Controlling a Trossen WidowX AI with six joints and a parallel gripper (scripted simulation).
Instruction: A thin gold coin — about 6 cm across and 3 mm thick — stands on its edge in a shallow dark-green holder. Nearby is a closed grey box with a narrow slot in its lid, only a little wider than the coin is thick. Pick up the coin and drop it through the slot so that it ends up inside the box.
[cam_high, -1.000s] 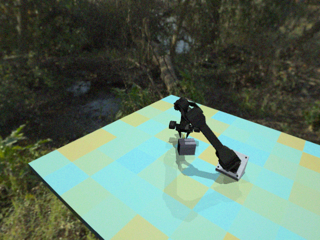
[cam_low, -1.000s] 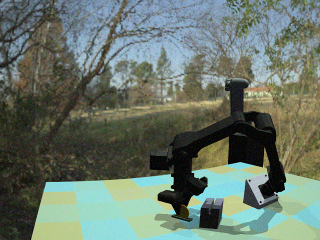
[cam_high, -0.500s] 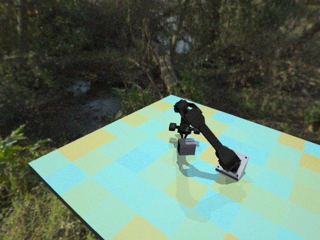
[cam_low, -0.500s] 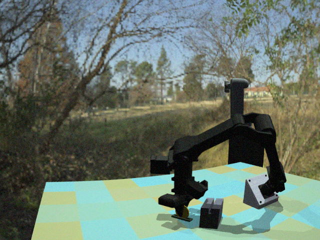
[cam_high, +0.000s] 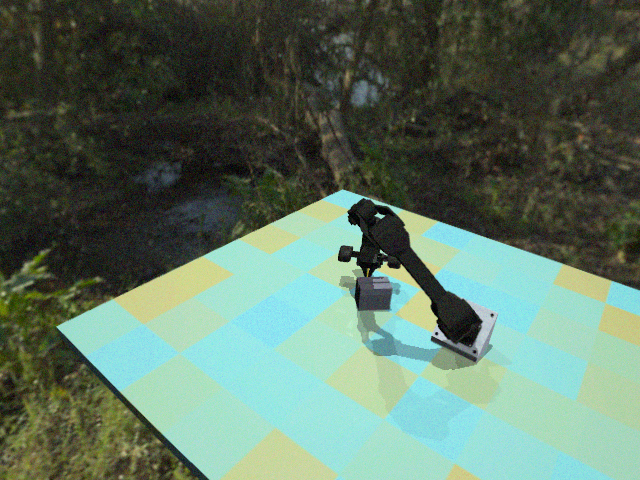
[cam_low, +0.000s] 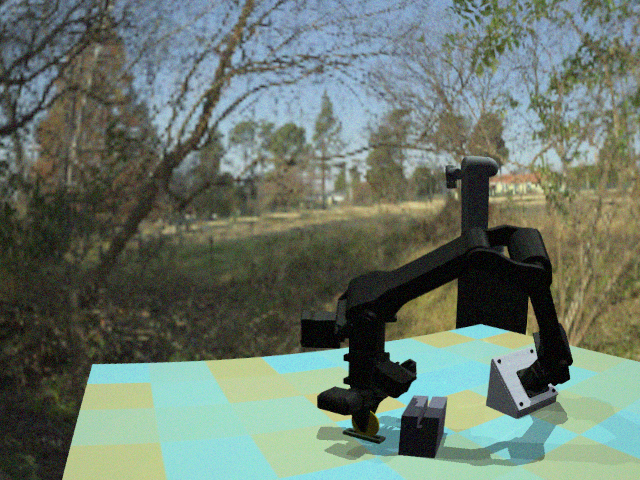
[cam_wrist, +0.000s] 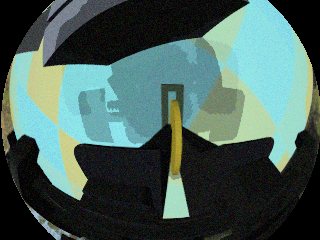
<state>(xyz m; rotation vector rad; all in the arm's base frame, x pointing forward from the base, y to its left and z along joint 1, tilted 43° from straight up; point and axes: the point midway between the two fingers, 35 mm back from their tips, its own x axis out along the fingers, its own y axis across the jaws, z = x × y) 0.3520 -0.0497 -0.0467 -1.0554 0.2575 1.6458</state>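
Note:
The gold coin (cam_high: 368, 272) (cam_low: 374, 422) (cam_wrist: 176, 140) stands upright on its edge, its lower rim at the dark-green holder (cam_low: 379, 439) (cam_wrist: 164, 105). My gripper (cam_low: 366, 427) points straight down and is shut on the coin, one finger against each flat face. In the exterior view, the near finger hides the coin's middle. The closed grey box (cam_high: 373, 297) (cam_low: 419, 436) (cam_wrist: 150, 30) stands just beside the holder. Its narrow lid slot (cam_low: 424, 410) shows in the exterior view. In the top view, the box hides the holder and the coin's lower part.
The arm reaches over from its light-grey wedge-shaped base mount (cam_high: 485, 320) (cam_low: 504, 369), well off to the box's other side. The box is the nearest obstacle to the fingers. Arm shadows fall across the checkered table (cam_high: 217, 356) (cam_low: 191, 423).

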